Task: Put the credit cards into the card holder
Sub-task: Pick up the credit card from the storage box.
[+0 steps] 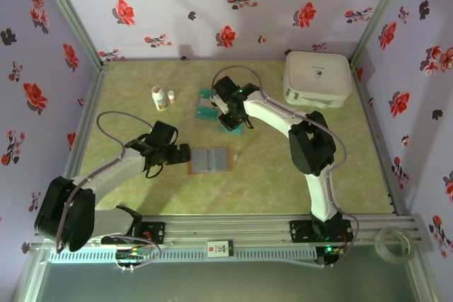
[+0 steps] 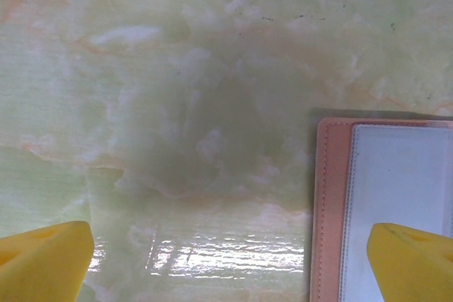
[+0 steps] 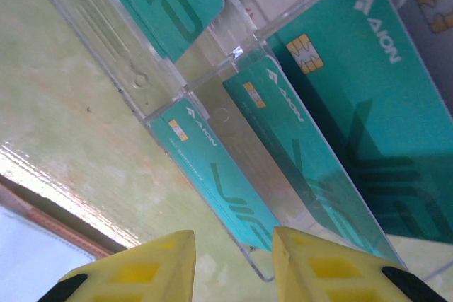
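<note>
The card holder (image 1: 210, 160) lies open on the table, reddish-brown with clear sleeves. My left gripper (image 1: 185, 153) is at its left edge, open wide. In the left wrist view the yellow fingertips (image 2: 46, 259) stand far apart, with the holder's stitched edge (image 2: 328, 210) near the right one. Teal credit cards (image 1: 207, 104) lie further back. My right gripper (image 1: 231, 122) hovers over them, open. In the right wrist view a teal card (image 3: 212, 175) in a clear plastic stand ends between my fingertips (image 3: 134, 266). Larger teal cards (image 3: 354, 104) lie beside it.
Two small white bottles (image 1: 159, 97) stand left of the cards. A large white rounded case (image 1: 318, 78) sits at the back right. A tape roll (image 1: 393, 242) rests on the front rail. The holder's edge (image 3: 28, 206) shows at the right wrist view's lower left.
</note>
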